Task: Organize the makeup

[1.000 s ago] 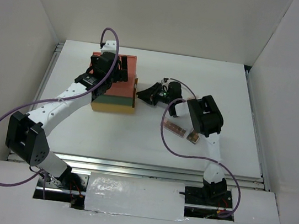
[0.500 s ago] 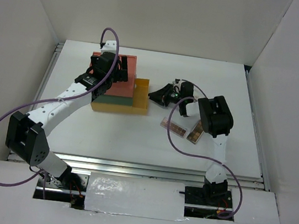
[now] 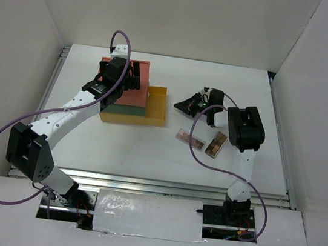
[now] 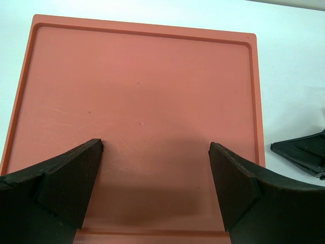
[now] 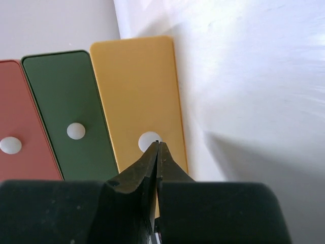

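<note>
Two long brownish eyeshadow palettes point(image 3: 190, 139) point(image 3: 216, 144) lie side by side on the white table, right of centre. The other makeup is out of view. My left gripper point(image 3: 126, 81) is open and hovers over the orange top point(image 4: 142, 91) of the stacked drawer box point(image 3: 131, 101), its fingers point(image 4: 71, 178) spread above the near edge. My right gripper point(image 3: 179, 105) is shut and empty, a little right of the pulled-out yellow drawer point(image 3: 156, 105). In the right wrist view its closed tips point(image 5: 158, 144) point at the white spot on the yellow drawer front point(image 5: 137, 91).
The green drawer front point(image 5: 66, 112) and orange drawer front point(image 5: 15, 132) show left of the yellow one. White walls stand on three sides of the table point(image 3: 230, 83). The right arm's body point(image 3: 244, 128) hangs just above the right palette. Its fingers show in the left wrist view point(image 4: 304, 152).
The yellow bottom drawer slid out to the right as my right gripper drew back rightward. The gripper now stands a little apart from the drawer front. The left arm stayed still.
</note>
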`<state>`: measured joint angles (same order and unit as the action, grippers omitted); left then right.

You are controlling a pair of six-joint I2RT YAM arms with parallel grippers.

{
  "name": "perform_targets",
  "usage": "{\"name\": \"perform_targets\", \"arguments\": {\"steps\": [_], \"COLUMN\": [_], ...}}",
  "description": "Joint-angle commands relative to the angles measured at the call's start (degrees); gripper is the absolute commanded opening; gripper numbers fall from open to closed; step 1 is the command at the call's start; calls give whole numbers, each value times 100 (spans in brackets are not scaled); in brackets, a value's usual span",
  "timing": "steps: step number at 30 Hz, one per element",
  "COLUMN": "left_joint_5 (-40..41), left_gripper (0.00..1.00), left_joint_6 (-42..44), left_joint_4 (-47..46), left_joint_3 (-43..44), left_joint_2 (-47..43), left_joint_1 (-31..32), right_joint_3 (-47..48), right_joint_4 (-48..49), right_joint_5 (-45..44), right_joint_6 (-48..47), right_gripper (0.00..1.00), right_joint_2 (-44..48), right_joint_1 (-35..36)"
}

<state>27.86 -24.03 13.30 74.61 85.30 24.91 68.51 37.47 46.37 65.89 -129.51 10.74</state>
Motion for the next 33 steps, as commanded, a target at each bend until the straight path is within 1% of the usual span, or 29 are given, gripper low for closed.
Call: {"name": "perform_targets", "arguments": {"steps": [1, 2, 3, 4, 6, 7, 8, 9, 10, 11, 12, 13, 14, 16, 17, 18, 19, 20, 21, 22, 23, 25, 27, 29, 30, 32, 33], "left_joint_5": [-114, -131, -131, -131, -140, -149, -166, -167, -167, -193, -210, -228, -237, -176, -106, -27, 0, 44, 131, 167, 211, 334, 282, -121, -253, -569, -614], "left_gripper": [99, 99, 99, 99, 99, 99, 99, 99, 99, 99, 99, 99, 99, 99, 99, 100, 99, 99, 99, 99, 99, 99, 99, 99, 99, 99, 99], "left_joint_6": [-84, -84, -93, -93, -102, -102, -93, -93, -84, -67, -67, -49, -23, 12, 56, 65, 83, 65, 30, 4, -66, -145, -303, -462, -549, -857, -962], "left_joint_4": [243, 243, 252, 252, 252, 261, 261, 261, 278, 305, 331, 340, 410, 506, 603, 647, 700, 770, 971, 1077, 1200, 1657, 2173, 2378, 2422, 2502, 2554], "left_joint_3": [-166, -166, -157, -157, -148, -148, -148, -131, -113, -96, -52, -17, 18, 185, 238, 334, 387, 440, 580, 642, 721, 1028, 1336, 1320, 1241, 935, 854], "left_joint_2": [-22, -13, -13, -4, 5, -4, -4, -22, -31, -48, -57, -92, -101, -153, -188, -250, -276, -303, -338, -347, -356, -347, -399, -522, -723, -952, -1154], "left_joint_1": [41, 32, 32, 32, 32, 41, 41, 49, 49, 58, 58, 76, 111, 181, 260, 304, 339, 400, 436, 462, 515, 568, 577, 585, 586, 629, 664], "right_joint_3": [-48, -48, -74, -136, -171, -293, -373, -469, -644, -716, -751, -804, -830, -1014, -1076, -1181, -1217, -1226, -1217, -1226, -1217, -1165, -1138, -1068, -1129, -1226, -1226], "right_joint_4": [-109, -109, -135, -179, -486, -548, -713, -854, -1038, -1588, -1916, -2528, -2813, -3523, -3754, -4078, -4629, -4931, -5212, -5372, -5704, -6083, -6225, -6357, -6323, -6138, -6138], "right_joint_5": [100, 153, 136, 57, -14, -49, -188, -303, -495, -924, -1172, -1435, -1925, -2472, -2762, -3444, -3790, -4080, -4344, -4338, -4277, -4041, -4083, -4669, -4881, -4927, -4857], "right_joint_6": [-181, -242, -295, -348, -637, -717, -927, -1094, -1278, -1698, -1946, -2401, -2614, -3105, -3230, -3344, -3459, -3538, -3713, -4098, -4275, -4871, -5207, -5227, -5192, -5165, -5295], "right_gripper": [5, 17, 23, 27, 43, 55, 80, 99, 100, 100, 100, 100, 100, 100, 100, 100, 100, 100, 100, 100, 100, 100, 100, 100, 100, 100, 100], "right_joint_2": [462, 488, 602, 664, 918, 1015, 1303, 1497, 1708, 2136, 2376, 2587, 3050, 3562, 4087, 4362, 4599, 4976, 5128, 5233, 5391, 5480, 5489, 5472, 5507, 5595, 5586], "right_joint_1": [-72, -90, -64, -72, -64, -72, -64, -64, -55, -46, -29, 15, 24, 51, 94, 95, 95, 95, 95, 95, 95, 165, 419, 612, 744, 771, 780]}}
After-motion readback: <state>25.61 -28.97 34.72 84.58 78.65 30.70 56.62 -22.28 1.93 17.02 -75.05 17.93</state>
